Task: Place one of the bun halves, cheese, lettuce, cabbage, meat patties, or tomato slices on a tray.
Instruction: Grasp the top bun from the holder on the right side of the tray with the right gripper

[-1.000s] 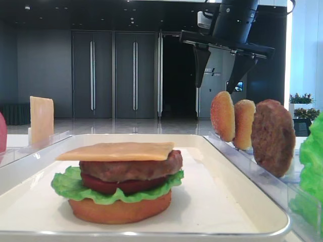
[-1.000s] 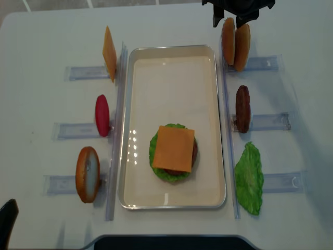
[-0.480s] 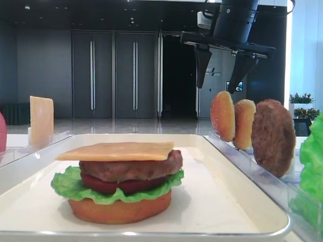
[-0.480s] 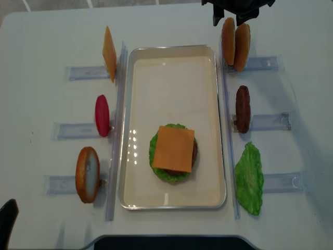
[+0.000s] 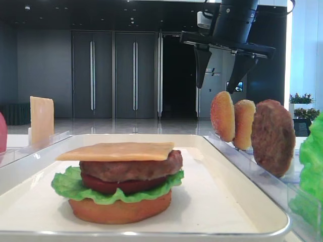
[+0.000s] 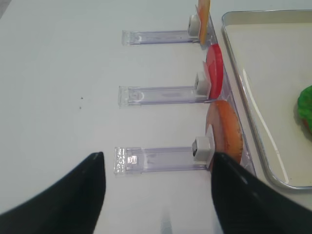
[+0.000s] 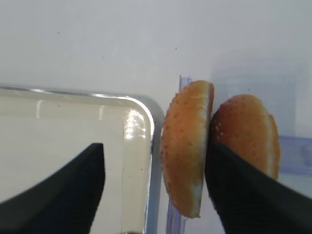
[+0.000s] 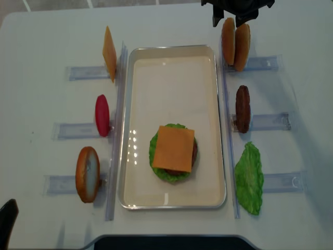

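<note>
Low front view: the right gripper (image 5: 222, 68) hangs with jaws spread wide above the sesame bun top (image 5: 222, 116), standing on edge right of the tray (image 5: 242, 201). Right wrist view: its fingers (image 7: 243, 195) straddle that bun top (image 7: 187, 153), gripping nothing. Left wrist view: the left gripper (image 6: 156, 195) gapes empty over the near-left rack (image 6: 156, 158)

Two upright seeded buns (image 7: 187, 153) touching, beside tray corner (image 7: 146, 117), w/ tool (image 7: 153, 195) fingers wide apart.
</note>
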Motion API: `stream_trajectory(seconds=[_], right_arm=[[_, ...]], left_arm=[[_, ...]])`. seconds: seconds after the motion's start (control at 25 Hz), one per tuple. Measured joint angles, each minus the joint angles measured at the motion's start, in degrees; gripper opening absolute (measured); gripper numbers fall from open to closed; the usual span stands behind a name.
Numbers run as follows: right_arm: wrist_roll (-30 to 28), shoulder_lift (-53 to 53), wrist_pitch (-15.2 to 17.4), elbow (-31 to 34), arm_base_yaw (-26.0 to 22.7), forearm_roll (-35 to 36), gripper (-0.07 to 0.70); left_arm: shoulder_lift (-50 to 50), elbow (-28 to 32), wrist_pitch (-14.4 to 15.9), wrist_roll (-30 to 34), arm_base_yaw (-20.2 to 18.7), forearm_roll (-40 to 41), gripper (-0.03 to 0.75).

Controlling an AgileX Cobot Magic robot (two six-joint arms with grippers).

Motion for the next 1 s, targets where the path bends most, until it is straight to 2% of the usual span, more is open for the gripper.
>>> stream_trajectory(seconds=[0.28, 0.56, 0.76, 0.92, 1.0], right_arm=[[0.0, 0.1, 0.0, 0.0, 0.0, 0.0, 0.463], [0.0, 3.0, 1.5, 0.0, 0.9, 0.9, 0.463], [0.0, 3.2, 0.7, 0.0, 1.2, 0.7, 0.458], [0.0, 3.2, 0.6, 0.0, 1.2, -2.3, 0.378], [0.0, 3.2, 0.6, 0.0, 1.2, -3.8, 0.3]], left_arm=[[0.0, 0.0, 0.0, 0.0, 0.0, 0.0, 0.517], [0.0, 0.0, 0.0, 0.0, 0.0, 0.0, 0.517], [0.0, 0.0, 0.0, 0.0, 0.0, 0.0, 0.517], [0.0, 0.0, 0.0, 0.0, 0.0, 0.0, 0.517], [0.0, 0.0, 0.0, 0.0, 0.0, 0.0, 0.517]])
